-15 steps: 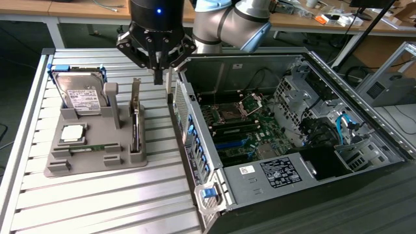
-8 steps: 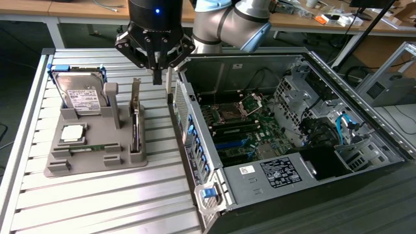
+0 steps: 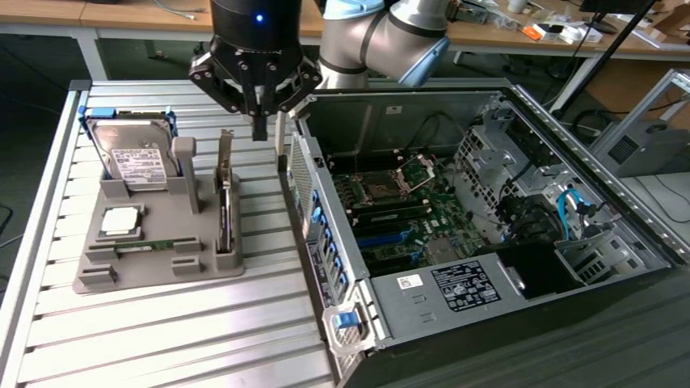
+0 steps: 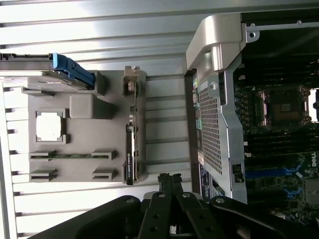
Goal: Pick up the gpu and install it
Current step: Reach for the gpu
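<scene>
Table [image 3: 161, 339] holds the gpu [image 3: 225, 198] upright in a tray [image 3: 151, 279]. Claw [image 3: 258, 129] above is shut and empty; it could knock the gpu.

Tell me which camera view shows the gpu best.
The exterior view: the gpu stands upright in the grey holder, its height and bracket visible. In the wrist view it is just a thin dark edge.

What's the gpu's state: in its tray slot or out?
In. The gpu stands on edge in the gray tray's slot; the shut gripper hangs apart from it, holding nothing.
</scene>
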Robot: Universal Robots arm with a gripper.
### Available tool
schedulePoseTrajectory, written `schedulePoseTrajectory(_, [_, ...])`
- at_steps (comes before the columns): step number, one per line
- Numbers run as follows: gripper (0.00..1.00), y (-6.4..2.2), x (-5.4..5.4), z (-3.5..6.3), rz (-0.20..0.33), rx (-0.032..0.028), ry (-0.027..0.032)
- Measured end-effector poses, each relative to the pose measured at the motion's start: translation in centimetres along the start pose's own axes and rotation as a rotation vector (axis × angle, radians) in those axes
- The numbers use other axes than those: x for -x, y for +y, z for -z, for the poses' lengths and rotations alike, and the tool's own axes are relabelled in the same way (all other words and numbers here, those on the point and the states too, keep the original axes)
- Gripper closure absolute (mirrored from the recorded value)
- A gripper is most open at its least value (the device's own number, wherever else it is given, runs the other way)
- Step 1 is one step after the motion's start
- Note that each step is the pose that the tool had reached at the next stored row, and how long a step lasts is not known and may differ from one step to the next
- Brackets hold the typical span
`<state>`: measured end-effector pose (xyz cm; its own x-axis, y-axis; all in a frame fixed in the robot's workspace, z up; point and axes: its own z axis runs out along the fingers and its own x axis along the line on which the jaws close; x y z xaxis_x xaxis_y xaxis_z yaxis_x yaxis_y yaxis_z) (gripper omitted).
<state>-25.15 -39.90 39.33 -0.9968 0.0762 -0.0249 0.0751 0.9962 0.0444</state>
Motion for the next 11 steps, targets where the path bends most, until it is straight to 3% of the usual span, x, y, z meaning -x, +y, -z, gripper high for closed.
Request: schedulePoseTrajectory(11, [0.89,-0.02,-0.25,0.01,0.000,0.0000,0.0000])
